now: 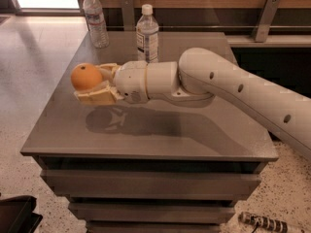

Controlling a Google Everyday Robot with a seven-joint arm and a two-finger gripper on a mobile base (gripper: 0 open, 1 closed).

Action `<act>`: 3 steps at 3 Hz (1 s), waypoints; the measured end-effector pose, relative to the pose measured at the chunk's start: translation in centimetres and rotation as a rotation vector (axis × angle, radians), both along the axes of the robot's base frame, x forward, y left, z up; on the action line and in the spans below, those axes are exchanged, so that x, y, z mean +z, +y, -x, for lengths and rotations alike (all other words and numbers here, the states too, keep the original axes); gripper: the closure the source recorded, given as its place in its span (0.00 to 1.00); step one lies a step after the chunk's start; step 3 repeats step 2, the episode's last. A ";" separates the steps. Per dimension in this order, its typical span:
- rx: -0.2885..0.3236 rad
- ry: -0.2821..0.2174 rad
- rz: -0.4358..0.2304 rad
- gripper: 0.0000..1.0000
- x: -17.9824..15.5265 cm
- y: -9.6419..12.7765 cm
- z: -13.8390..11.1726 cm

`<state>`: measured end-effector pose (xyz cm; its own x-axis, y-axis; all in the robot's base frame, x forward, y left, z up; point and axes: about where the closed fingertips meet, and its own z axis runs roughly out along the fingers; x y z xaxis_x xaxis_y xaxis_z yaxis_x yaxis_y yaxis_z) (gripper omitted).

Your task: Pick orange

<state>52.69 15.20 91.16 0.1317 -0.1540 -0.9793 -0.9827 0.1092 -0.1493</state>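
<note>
Clearly the gripper [90, 82] is clenched on the orange [85, 76], left of the frame's centre. One pale finger [95, 97] lies under the fruit and the other runs along its upper right side. The orange shows a small dark dot on its upper face. It hangs above the grey table [204, 130], not touching it, and the shadow [114, 120] of gripper and fruit falls on the table top just below. The white arm [233, 86] reaches in from the right edge of the frame and crosses over the table. Two clear water bottles stand upright at the far side of the table: the capped bottle [147, 33] just behind the wrist, near the top centre, and the second bottle [95, 19] at the upper left corner of the table
</note>
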 end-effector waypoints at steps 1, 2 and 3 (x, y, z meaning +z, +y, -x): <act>-0.002 -0.050 0.014 1.00 2.8 -0.3 0.1; 0.007 -0.078 0.018 1.00 4.6 -0.5 0.1; 0.007 -0.078 0.018 1.00 4.6 -0.5 0.1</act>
